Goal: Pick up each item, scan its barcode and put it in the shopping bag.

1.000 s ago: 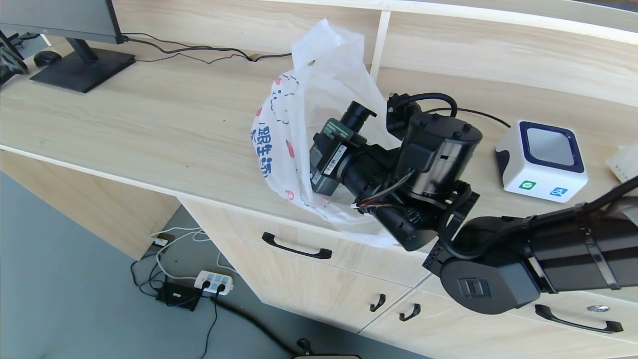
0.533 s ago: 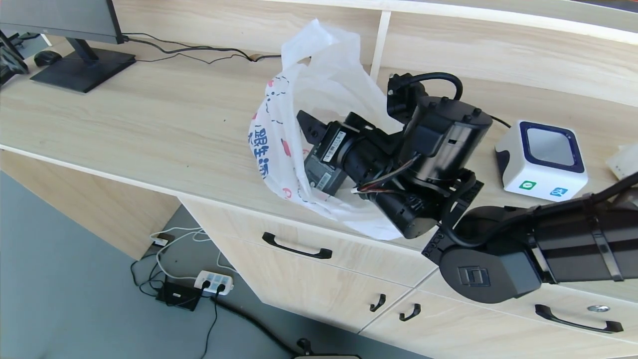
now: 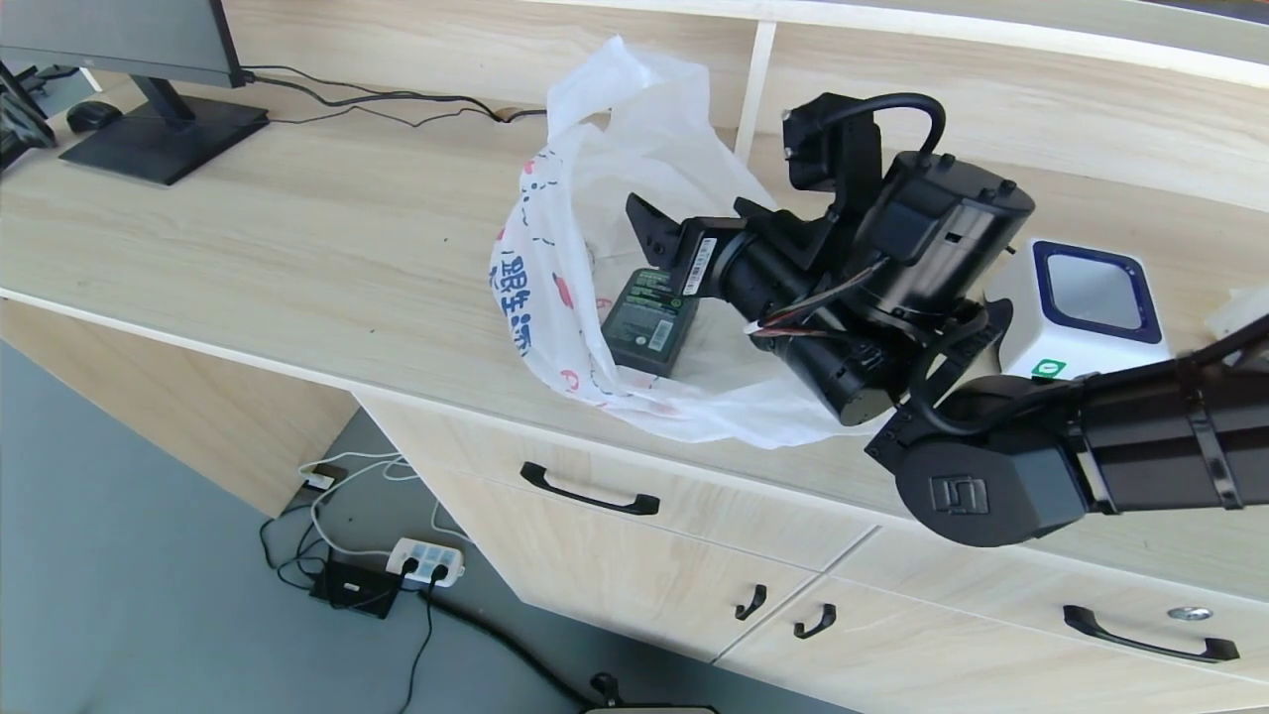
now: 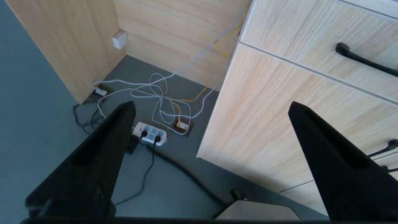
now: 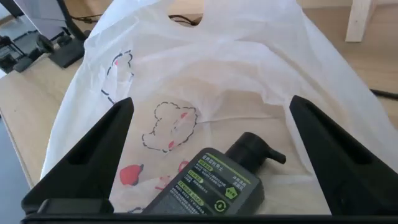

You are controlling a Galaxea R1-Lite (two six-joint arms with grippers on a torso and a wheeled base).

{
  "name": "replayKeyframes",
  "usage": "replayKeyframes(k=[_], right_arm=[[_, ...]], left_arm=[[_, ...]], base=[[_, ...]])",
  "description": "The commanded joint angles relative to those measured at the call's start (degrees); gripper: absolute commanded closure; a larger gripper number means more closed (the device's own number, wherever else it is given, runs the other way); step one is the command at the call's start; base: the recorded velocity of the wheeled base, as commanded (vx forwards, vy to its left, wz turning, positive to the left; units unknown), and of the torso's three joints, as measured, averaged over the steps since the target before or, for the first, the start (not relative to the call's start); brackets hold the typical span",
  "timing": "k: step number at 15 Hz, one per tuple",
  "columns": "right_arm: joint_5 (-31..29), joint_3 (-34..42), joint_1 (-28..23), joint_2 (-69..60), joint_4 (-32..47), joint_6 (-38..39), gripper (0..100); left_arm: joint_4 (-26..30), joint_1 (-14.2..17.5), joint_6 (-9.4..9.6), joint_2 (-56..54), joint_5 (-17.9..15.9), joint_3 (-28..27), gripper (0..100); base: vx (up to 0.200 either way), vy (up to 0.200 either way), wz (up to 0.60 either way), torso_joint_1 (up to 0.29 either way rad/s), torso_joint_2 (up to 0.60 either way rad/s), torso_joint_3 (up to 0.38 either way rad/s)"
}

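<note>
A dark green pump bottle lies on its side inside the white printed shopping bag on the wooden counter. The right wrist view looks down on the bottle and the bag's wall. My right gripper hangs just above the bag's mouth, a little right of the bottle; its fingers are spread wide, so it is open and holds nothing. My left gripper is open too, low beside the cabinet and facing the floor.
A white cube scanner with a blue-framed window stands on the counter right of the bag. A monitor stand and cables sit at the far left. Drawer fronts lie below the counter edge, and a power strip is on the floor.
The right gripper let go of the bottle, which now lies flat in the bag. The gripper has drawn up and to the right, out of the bag.
</note>
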Motion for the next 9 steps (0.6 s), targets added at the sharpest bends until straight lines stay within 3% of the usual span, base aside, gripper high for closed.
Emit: replayKeyframes(k=[1,2,4,5,7,9], right_arm=[[0.1,-0.1,-0.2,-1.1,-0.1,-1.2,0],[0.6,-0.2,-0.2,-2.7,0.0,-4.1,0],[8.7,-1.9,0.4,-4.6,-1.0,-15.2,0],[9.7,-1.6,1.8,-5.8,-1.7,-17.2,0],[9.7,0.7,5.7,-7.8,-3.6,-13.6,0],[10.0,1.7,6.2,-8.7,-3.9,-12.9,0]], left_arm=[[0.0,0.0,-0.02,0.0,0.0,0.0,0],[0.0,0.0,-0.02,0.0,0.0,0.0,0],[0.0,0.0,-0.02,0.0,0.0,0.0,0],[0.0,0.0,-0.02,0.0,0.0,0.0,0],[0.0,0.0,-0.02,0.0,0.0,0.0,0],[0.0,0.0,-0.02,0.0,0.0,0.0,0]], base=[[0.0,0.0,0.0,0.0,0.0,0.0],[0.0,0.0,0.0,0.0,0.0,0.0],[0.0,0.0,0.0,0.0,0.0,0.0],[0.0,0.0,0.0,0.0,0.0,0.0],[0.0,0.0,0.0,0.0,0.0,0.0],[0.0,0.0,0.0,0.0,0.0,0.0]])
